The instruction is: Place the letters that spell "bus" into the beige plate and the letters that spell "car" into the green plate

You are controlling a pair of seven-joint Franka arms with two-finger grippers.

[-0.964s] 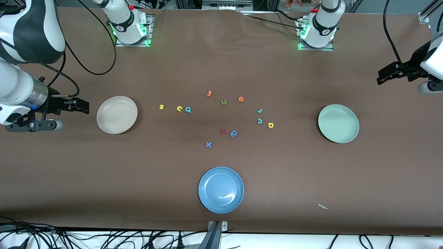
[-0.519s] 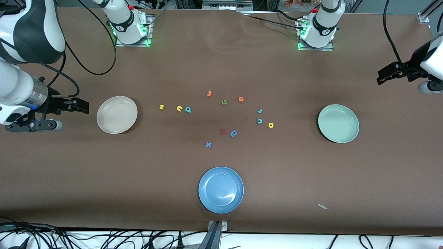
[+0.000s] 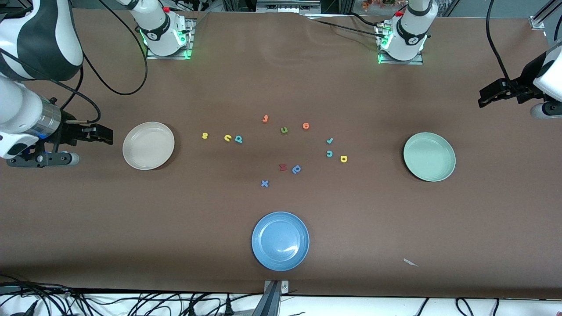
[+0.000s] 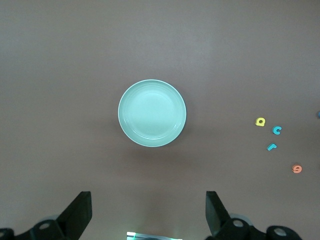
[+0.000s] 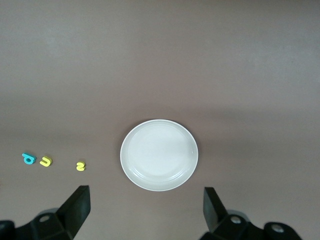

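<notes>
The yellow "s" [image 3: 204, 136], yellow "u" [image 3: 227, 138] and teal "b" [image 3: 238, 139] lie in a row beside the empty beige plate [image 3: 148, 145]. The teal "r" [image 3: 329, 140], teal "c" [image 3: 329, 153] and yellow "a" [image 3: 344, 159] lie grouped toward the empty green plate [image 3: 429, 156]. My right gripper [image 3: 105, 135] hangs open over the table at the right arm's end, beside the beige plate [image 5: 159, 155]. My left gripper [image 3: 483, 98] hangs open at the left arm's end, with the green plate [image 4: 152, 113] in its wrist view. Neither gripper holds anything.
A blue plate [image 3: 280, 241] sits near the front edge. Other letters lie mid-table: orange "f" [image 3: 265, 118], olive "u" [image 3: 284, 130], orange "o" [image 3: 306, 126], a red letter [image 3: 282, 167], blue "p" [image 3: 297, 169], blue "x" [image 3: 264, 183]. A paper scrap [image 3: 410, 262] lies near the front edge.
</notes>
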